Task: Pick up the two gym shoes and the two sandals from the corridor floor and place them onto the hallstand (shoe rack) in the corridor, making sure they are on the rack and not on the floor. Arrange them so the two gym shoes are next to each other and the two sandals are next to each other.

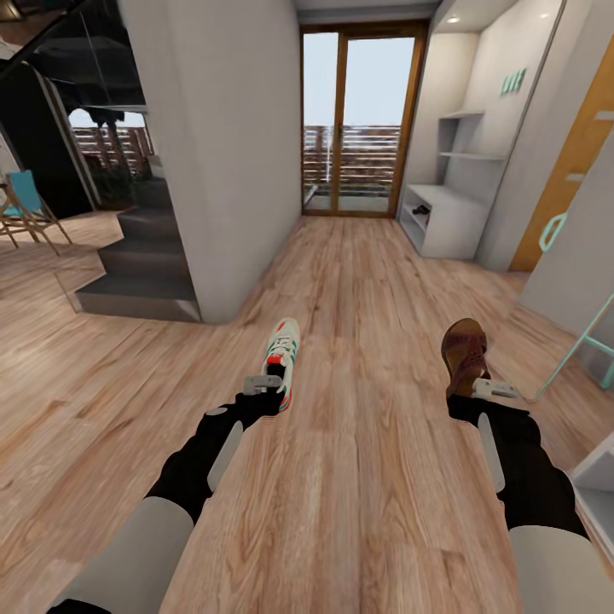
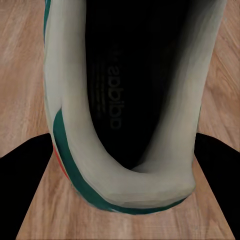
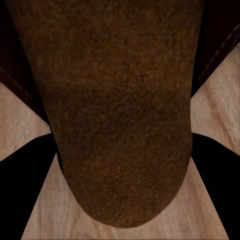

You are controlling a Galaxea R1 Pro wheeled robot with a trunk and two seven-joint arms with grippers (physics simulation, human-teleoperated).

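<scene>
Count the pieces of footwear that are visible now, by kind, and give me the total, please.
Gym shoes: 1, the gym shoe at the left gripper.
Sandals: 1, the brown sandal at the right gripper.
Total: 2. Dark shapes lie low in the hallstand, too small to identify, so they are not counted.

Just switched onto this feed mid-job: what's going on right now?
The robot is in the corridor with one shoe in each arm. The left pincer is shut on the heel of a gym shoe, and the right pincer is shut on a brown sandal, both held over the wood floor. The hallstand is farther ahead on the right, near the glass door. Nothing is being placed on it yet.
</scene>
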